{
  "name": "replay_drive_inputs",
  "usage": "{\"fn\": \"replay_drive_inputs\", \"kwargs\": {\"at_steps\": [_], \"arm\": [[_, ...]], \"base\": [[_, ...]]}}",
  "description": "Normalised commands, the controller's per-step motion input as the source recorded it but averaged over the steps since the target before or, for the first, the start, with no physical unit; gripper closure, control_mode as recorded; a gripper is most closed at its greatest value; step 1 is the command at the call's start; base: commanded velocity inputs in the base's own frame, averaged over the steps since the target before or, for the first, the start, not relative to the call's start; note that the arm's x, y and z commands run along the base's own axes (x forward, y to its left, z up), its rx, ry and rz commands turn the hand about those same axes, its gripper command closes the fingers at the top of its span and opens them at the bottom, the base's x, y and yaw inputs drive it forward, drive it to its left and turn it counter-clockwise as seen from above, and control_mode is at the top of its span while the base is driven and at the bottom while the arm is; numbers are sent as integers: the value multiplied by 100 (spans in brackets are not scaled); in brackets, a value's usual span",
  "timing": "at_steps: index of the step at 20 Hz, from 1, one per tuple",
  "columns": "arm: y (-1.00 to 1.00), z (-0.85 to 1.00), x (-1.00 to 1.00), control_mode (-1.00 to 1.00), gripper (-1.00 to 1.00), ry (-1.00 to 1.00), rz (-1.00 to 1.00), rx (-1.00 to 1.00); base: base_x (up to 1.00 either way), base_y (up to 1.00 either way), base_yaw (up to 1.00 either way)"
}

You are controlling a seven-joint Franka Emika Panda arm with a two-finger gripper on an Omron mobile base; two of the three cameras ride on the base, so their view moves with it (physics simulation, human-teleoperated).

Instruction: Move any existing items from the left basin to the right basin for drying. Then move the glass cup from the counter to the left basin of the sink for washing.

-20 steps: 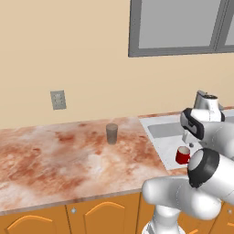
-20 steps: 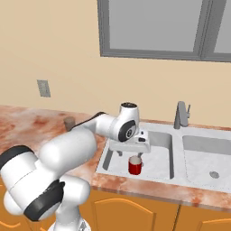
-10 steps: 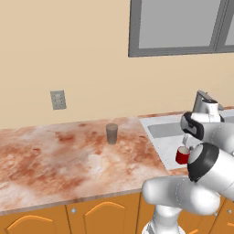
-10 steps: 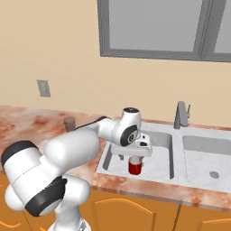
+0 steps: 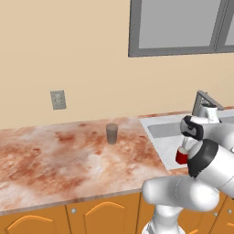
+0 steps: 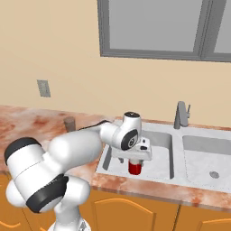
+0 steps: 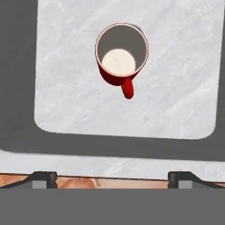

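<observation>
The red mug (image 7: 121,55) stands upright on the floor of the left basin (image 7: 66,96), its handle pointing toward the basin's near wall. My gripper (image 7: 112,178) hangs open short of it, on the near side, with nothing between the fingertips (image 7: 41,178). From the side, the gripper (image 6: 135,158) sits higher than the red mug (image 6: 135,167) inside the left basin (image 6: 158,155). The right basin (image 6: 205,164) lies beside it. The glass cup (image 5: 111,133) stands upright on the counter (image 5: 55,155), left of the sink (image 5: 160,132) and well away from the gripper (image 5: 183,147).
An angular grey faucet (image 6: 180,116) rises behind the divider between the two basins. A wall outlet (image 5: 58,99) is set above the counter. A window (image 6: 153,27) hangs over the sink. Orange cabinet doors (image 5: 100,215) run below the worktop.
The hand has come down lower into the left basin, closer to the red mug. The jaws stay wide and the mug and tumbler have not moved.
</observation>
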Motion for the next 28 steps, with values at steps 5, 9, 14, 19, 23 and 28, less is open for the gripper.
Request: {"fn": "replay_drive_inputs", "kwargs": {"at_steps": [5,9,14,19,23,28], "arm": [[0,-21,0,-100,-100,1,1,0],[0,-24,0,-100,-100,4,0,0],[0,-20,0,-100,-100,3,0,0],[0,-15,0,-100,-100,1,1,0],[0,-15,0,-100,-100,0,1,1],[0,-17,0,-100,-100,0,1,0]], "base": [[0,0,0],[0,0,0],[0,0,0],[0,0,0],[0,0,0],[0,0,0]]}}
